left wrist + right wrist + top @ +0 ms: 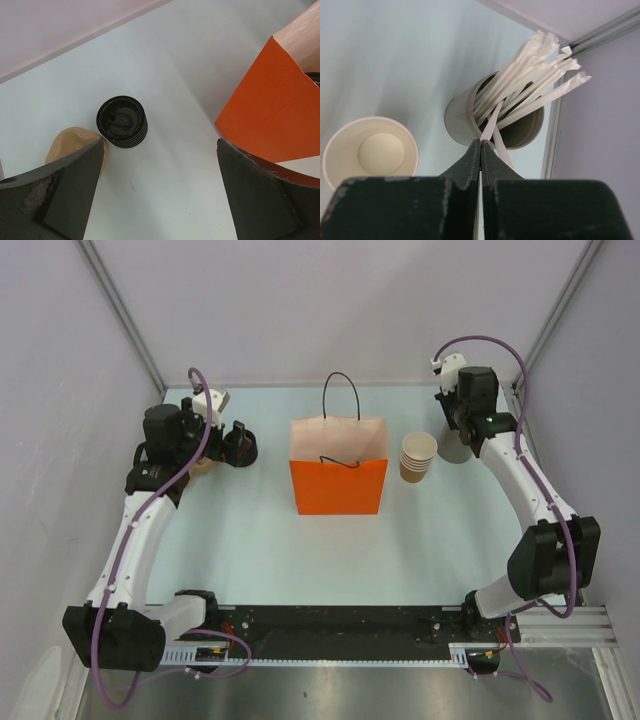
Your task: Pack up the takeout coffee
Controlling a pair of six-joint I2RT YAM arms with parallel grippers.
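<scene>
Left wrist view: the left gripper (160,145) hangs with its fingers spread wide and nothing between them. Just ahead sits the black lid (122,120), lying flat, top face up, axis vertical, its ribbed sides looking like a short stack. The tan cup (70,147) is just beside it, half behind one finger. Only its tan wall shows, so I cannot tell which way its mouth points. The orange bag (270,110) stands to the right. On the right wrist view, the right gripper (480,146) pinches a white stick (490,126) at the grey cylinder (457,120), with the cup stack (370,152) beside it.
</scene>
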